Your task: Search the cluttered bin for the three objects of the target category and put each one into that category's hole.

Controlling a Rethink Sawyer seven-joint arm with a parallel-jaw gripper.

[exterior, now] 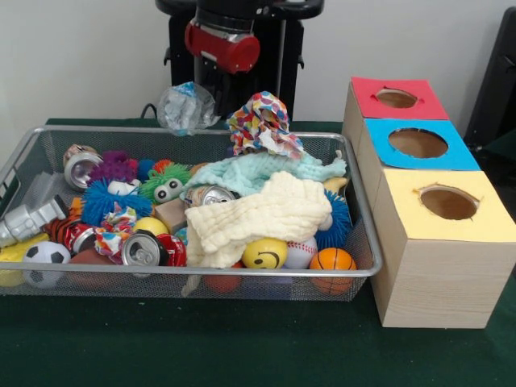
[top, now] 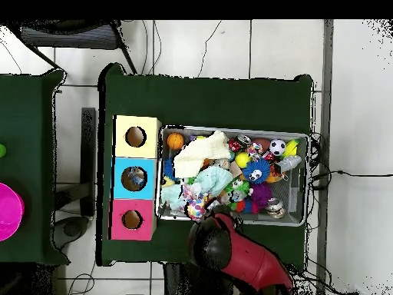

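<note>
**Three holes, one crowded bin**

Three coloured boxes stand in a row on the green bench point(exterior: 242, 347), just beside one short end of the wire bin point(exterior: 355, 274): a yellow box point(exterior: 439, 242) with its hole point(exterior: 448, 202), a blue box point(exterior: 418, 143) in the middle, and a red box point(exterior: 397, 98) at the end nearest the robot's edge of the bench. Each has a round hole in its top.

The bin is packed. A cream knitted cloth point(exterior: 258, 218) lies heaped over the middle, with a mint green cloth point(exterior: 258, 171) behind it. At the bin's front wall sit a yellow smiley ball point(exterior: 264, 253), a baseball point(exterior: 301, 251) and a small basketball point(exterior: 332, 260). Toward the other end lie a soccer ball point(exterior: 45, 255), crushed cans point(exterior: 143, 248), a blue fuzzy toy point(exterior: 103, 200), a green fuzzy toy with eyes point(exterior: 166, 182) and a purple one point(exterior: 114, 168).

The red and black arm point(exterior: 222, 44) hangs over the bin's far rim. Below it a multicoloured patterned cloth point(exterior: 260, 121) lies heaped on top of the other things in the bin, draping down over the mint cloth. The claw itself is beside this cloth, but I cannot tell whether it is wide or narrow. A crumpled clear plastic bottle point(exterior: 185, 106) shows at the far rim, beside the arm.
</note>
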